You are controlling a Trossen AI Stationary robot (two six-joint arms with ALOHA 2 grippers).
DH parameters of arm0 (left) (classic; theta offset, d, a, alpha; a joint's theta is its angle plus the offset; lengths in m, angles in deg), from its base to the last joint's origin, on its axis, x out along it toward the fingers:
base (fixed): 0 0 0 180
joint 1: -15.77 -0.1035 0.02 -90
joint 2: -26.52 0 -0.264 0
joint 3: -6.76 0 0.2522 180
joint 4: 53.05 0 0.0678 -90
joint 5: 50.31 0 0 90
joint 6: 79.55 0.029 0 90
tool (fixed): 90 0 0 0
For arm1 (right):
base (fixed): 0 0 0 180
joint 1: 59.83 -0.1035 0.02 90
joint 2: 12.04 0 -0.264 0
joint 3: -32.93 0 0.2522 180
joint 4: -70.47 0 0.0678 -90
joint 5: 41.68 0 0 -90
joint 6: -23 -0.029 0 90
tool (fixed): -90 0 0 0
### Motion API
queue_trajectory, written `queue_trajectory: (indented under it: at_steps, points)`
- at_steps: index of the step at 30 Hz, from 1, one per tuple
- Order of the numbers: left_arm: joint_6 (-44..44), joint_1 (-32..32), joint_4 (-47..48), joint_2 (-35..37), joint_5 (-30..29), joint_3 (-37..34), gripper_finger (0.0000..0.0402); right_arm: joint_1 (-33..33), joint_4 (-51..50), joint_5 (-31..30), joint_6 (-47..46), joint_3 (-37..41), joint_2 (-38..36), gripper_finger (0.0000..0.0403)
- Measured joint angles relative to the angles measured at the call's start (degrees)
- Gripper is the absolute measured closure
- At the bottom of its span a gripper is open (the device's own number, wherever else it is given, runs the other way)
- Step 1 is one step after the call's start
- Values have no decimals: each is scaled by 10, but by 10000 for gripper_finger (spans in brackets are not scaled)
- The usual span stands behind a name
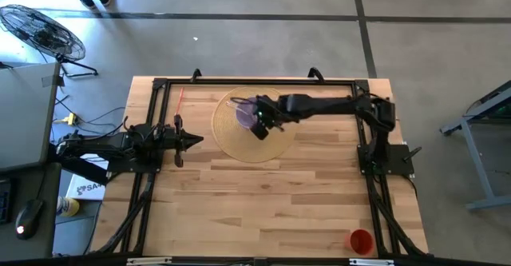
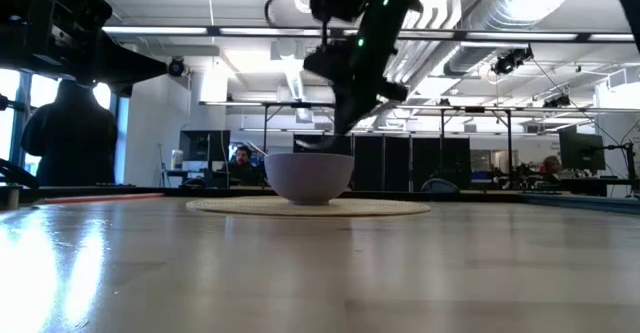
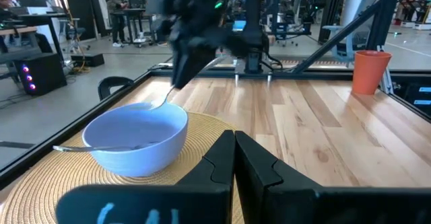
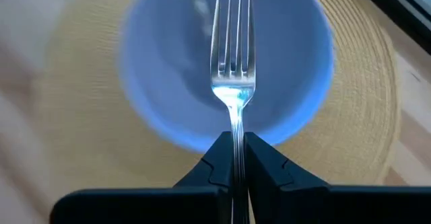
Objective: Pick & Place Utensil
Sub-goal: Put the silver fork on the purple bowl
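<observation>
A silver fork [image 4: 232,49] is held by my right gripper [image 4: 234,146] above a pale lavender bowl [image 4: 225,62]. The bowl [image 1: 246,112] stands on a round woven mat [image 1: 251,142] at the table's far middle. The fork's tines [image 3: 160,104] slant down over the bowl's hollow. A second silver utensil [image 3: 71,148] lies in the bowl with its handle out over the rim. My left gripper [image 3: 234,158] is shut and waits at the table's left [image 1: 190,140], pointing toward the mat. My right gripper pinches the fork's handle [image 4: 235,131] just behind the neck, between its two fingers. The fork runs on along the fingers' line, tines ahead. The fingers come from above, slanting down [image 2: 340,123]. The fork is lifted clear, its head tilted down over the bowl's hollow.
An orange-red cup [image 1: 361,240] stands near the table's near right corner. A thin red stick [image 1: 180,98] lies at the far left of the table. Black frame rails [image 1: 160,106] run along the table's sides. Bare wood lies near of the mat [image 1: 263,202].
</observation>
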Motion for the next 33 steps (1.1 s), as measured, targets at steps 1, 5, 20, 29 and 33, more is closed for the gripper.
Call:
queue_trajectory:
  at_steps: [1, 5, 20, 29, 33]
  points:
    - [0, 0, 0, 0, 0, 0, 401, 8, -8, 1, 2, -7, 12, 388]
    - [0, 0, 0, 0, 0, 0, 401, 30, 5, 16, 8, -11, 39, 387]
    - [0, 0, 0, 0, 0, 0, 401, 51, 89, 69, 8, 45, 49, 378]
    - [0, 0, 0, 0, 0, 0, 401, 51, 106, 73, 8, 45, 49, 354]
    - [0, 0, 0, 0, 0, 0, 401, 49, 111, 45, 12, 45, 46, 343]
